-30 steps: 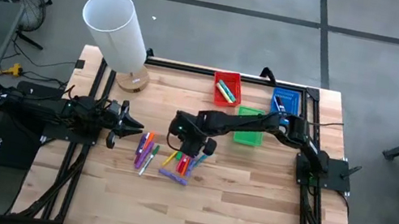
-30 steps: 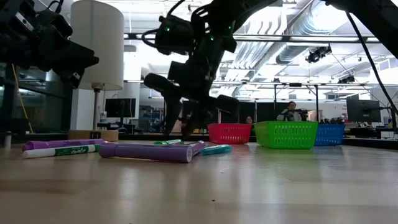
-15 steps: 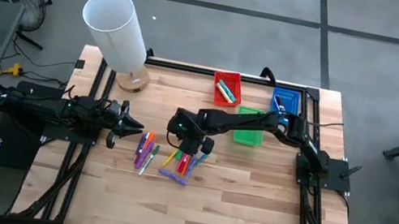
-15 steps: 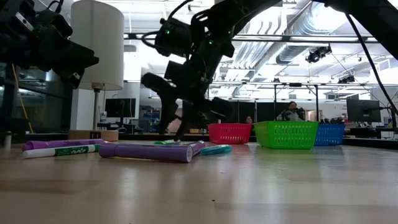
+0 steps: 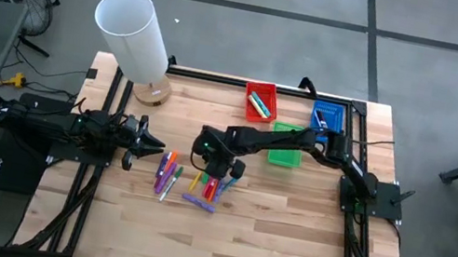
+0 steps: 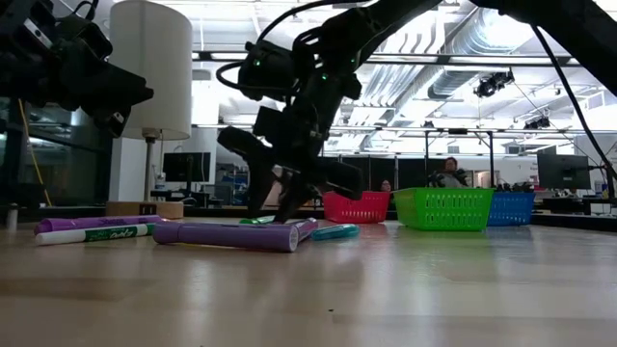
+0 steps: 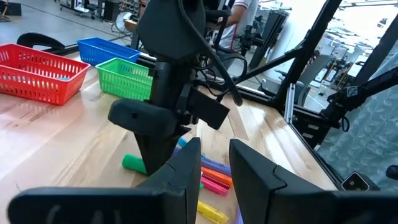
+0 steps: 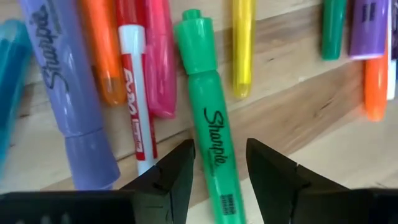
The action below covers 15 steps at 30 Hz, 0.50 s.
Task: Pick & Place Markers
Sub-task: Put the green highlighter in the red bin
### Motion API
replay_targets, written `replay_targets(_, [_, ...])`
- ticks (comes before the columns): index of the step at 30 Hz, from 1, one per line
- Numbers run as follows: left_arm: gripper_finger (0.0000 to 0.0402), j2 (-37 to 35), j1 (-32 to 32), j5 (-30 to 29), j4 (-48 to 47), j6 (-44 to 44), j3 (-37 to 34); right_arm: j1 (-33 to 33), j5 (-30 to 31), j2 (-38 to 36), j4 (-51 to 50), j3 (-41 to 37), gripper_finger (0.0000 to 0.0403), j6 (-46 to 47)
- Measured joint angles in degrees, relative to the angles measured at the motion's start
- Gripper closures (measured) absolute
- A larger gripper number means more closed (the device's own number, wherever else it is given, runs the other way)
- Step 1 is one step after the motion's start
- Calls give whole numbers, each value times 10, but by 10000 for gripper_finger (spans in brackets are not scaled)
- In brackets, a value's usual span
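The right gripper (image 8: 214, 163) hangs low over the markers (image 5: 200, 183) near the counter's (image 5: 286, 233) middle, its jaws parted and straddling the green Sharpie marker (image 8: 208, 130), not yet clenched on it. Since a second ago it has sunk closer to the pile. The left gripper (image 5: 154, 143) waits at 9 o'clock, jaws slightly apart and holding nothing.
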Motion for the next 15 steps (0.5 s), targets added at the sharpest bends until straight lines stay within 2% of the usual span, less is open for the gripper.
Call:
replay_targets(8, [318, 0, 0, 0, 0, 0, 0, 0, 2, 0, -62, 2, 267, 124])
replay_targets(15, [318, 0, 0, 0, 0, 0, 0, -1, -2, 0, -109, 2, 301, 272])
